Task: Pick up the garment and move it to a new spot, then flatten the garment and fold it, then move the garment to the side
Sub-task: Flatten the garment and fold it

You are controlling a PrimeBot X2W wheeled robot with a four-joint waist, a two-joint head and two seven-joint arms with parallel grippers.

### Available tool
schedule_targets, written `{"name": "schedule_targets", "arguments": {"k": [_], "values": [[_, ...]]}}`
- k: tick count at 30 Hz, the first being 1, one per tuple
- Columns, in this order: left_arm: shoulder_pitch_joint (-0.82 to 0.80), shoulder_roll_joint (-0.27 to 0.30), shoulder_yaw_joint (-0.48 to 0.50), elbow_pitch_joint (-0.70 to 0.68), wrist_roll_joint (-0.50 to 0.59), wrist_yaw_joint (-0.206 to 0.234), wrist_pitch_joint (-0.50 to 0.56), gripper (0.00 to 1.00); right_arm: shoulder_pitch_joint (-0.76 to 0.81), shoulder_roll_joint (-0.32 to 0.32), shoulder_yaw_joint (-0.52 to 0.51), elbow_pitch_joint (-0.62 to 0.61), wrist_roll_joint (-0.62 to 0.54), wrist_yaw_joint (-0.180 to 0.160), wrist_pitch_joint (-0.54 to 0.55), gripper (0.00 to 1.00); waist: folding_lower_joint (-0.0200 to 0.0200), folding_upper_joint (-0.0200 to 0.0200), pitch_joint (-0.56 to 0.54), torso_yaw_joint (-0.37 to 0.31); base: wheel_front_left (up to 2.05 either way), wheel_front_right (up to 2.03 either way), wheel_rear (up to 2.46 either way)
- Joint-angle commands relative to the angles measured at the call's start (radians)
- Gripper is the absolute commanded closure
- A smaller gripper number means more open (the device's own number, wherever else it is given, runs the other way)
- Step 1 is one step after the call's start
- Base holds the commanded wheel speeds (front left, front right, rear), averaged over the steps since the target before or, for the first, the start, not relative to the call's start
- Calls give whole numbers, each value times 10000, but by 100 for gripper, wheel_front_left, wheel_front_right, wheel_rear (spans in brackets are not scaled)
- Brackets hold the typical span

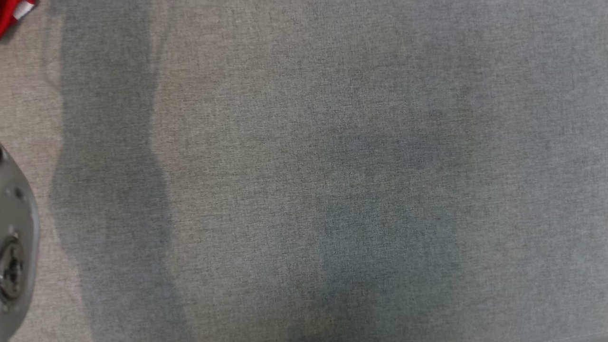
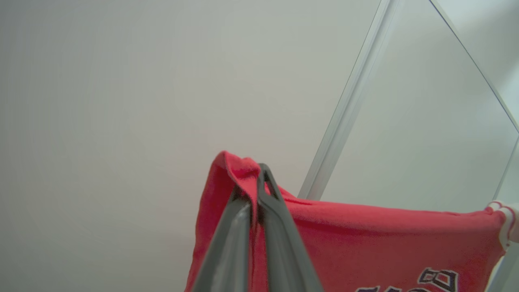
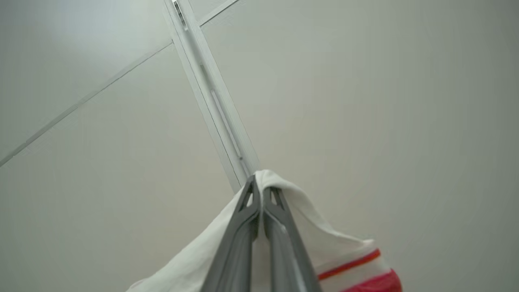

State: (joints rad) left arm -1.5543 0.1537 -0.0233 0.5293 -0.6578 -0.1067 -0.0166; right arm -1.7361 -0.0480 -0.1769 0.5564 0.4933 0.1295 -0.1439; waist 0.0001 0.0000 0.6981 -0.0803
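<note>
The garment (image 2: 365, 243) is a red shirt with dark, white-edged lettering and a white, red-striped edge (image 2: 505, 221). My left gripper (image 2: 254, 182) is shut on a bunched red fold of it, and the cloth hangs stretched to the right in the left wrist view. My right gripper (image 3: 261, 184) is shut on a white part of the garment (image 3: 324, 239), which drapes down both sides of the fingers and ends in a red stripe. A small red and white corner of the garment (image 1: 12, 14) shows at the top left of the head view.
A grey woven cloth surface (image 1: 304, 171) spreads under the head camera, with soft shadows across it. A grey metal robot part (image 1: 16, 237) sits at the left edge. Both wrist views look at pale panels crossed by metal rails (image 2: 348, 101) (image 3: 211, 93).
</note>
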Motion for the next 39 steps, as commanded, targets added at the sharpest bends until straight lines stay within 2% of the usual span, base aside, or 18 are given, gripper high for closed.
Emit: {"name": "schedule_targets", "arguments": {"k": [1,5,7,9,15,19,22,26,32,33,34,39], "values": [[-482,113,34,420,142,-100,-744,100,-575,-60,314,458,6,21,-694,100,-1,0,111,-72,0,0,0],[-671,162,-356,1795,282,-227,-1849,100,-900,-33,1106,1715,578,15,-1151,100,-1,0,508,-192,0,0,0],[-367,300,-783,2356,431,-243,-2082,100,-442,-32,1648,2062,717,15,-1212,100,-1,0,617,-217,0,0,0],[14,308,-1289,2586,91,-245,-2235,100,132,-72,1993,2104,812,15,-1227,100,-1,0,687,-263,0,0,0],[1987,572,-2832,2156,-1141,-241,-2457,100,3033,-60,2363,1038,857,16,-1219,100,-1,0,742,-206,0,0,0],[3693,928,-3867,959,-1379,-241,-2495,100,5397,-680,3317,-247,988,15,-1220,100,-1,0,292,-18,0,0,0],[5286,1306,-4104,49,-1136,-241,-2499,100,7300,-1336,4154,-1440,1322,16,-1220,100,-1,0,-388,68,0,0,0],[7700,1619,-3676,-948,-802,-242,-2495,100,9994,-2044,4458,-2934,1655,15,-1223,100,-1,0,-1575,77,0,0,0],[11653,1705,-2632,-2278,-673,-167,-2496,100,13616,-2212,4420,-4046,2031,15,-1142,100,-1,0,-3547,-320,0,0,0],[11653,1705,-2632,-2278,-673,-167,-2496,100,13616,-2212,4420,-4046,2031,15,-1142,100,-1,0,-3547,-320,0,0,0],[12324,1668,-2511,-2513,-717,-118,-2497,100,14134,-2309,4506,-4214,2057,15,-1047,100,-1,0,-3831,-381,0,0,0],[15282,1264,-2272,-3788,-902,713,-2497,100,16760,-2619,4199,-4852,2122,13,-580,100,-1,0,-4911,-448,0,0,0]]}}
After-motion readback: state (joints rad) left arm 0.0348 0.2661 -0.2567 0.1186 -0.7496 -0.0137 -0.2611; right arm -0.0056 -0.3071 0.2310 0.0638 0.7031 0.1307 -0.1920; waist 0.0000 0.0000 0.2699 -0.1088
